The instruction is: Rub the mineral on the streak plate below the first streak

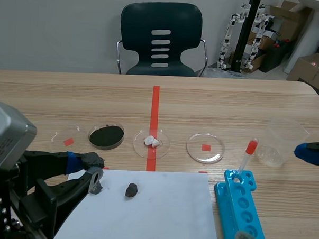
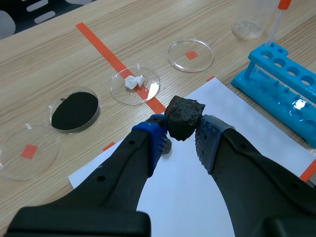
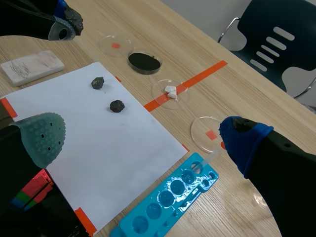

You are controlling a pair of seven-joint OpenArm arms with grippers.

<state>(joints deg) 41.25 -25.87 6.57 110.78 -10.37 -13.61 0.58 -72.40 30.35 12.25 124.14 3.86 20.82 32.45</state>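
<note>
The dark mineral (image 2: 183,117) sits clamped between the blue pads of my left hand (image 2: 182,134), held over the far left corner of the white paper sheet (image 2: 237,108). The pick-up looks done, and carrying it to the plate is the step in hand. The streak plate (image 3: 32,65), a white slab with grey scribbled marks, lies flat on the bench (image 3: 163,29) just beside the paper's edge and near that hand; only the right wrist view shows it. Next, I judge, I must lower the mineral onto bare plate below those marks, press firmly and drag a line. The slab looks loose, so a hard push could slide it. A spare lump (image 3: 117,105) and a second lump (image 3: 98,82) rest on the paper. My right hand (image 3: 143,140), fingers wide apart and holding nothing, hangs near the blue tube rack (image 3: 168,202). Beyond the paper stand a dish of black powder (image 2: 75,109) and a dish of white chips (image 2: 135,85).
</note>
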